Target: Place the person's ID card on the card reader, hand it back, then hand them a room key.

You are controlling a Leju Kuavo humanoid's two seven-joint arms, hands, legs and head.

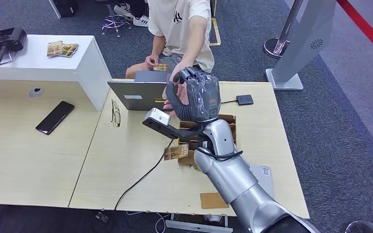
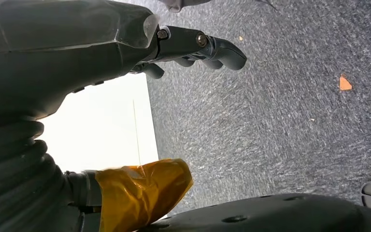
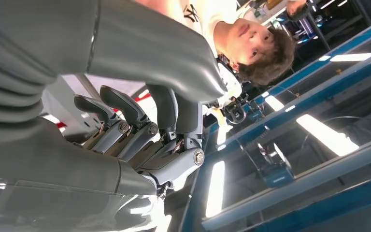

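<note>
A laptop (image 1: 141,93) is set at the table's (image 1: 126,160) far edge before the seated person (image 1: 179,29), with a phone (image 1: 55,117) lying to its left and a card box (image 1: 228,121) to its right.

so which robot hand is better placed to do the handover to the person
The right. The right robot hand is raised over the desk, right at the person's outstretched hand. The left robot hand hangs low over the carpet. Whether the right holds a card, I cannot tell.

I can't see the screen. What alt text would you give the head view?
The robot's raised right hand meets the outstretched hand of a seated person across a wooden table. A laptop, a card box, a black phone and glasses lie around.
</note>
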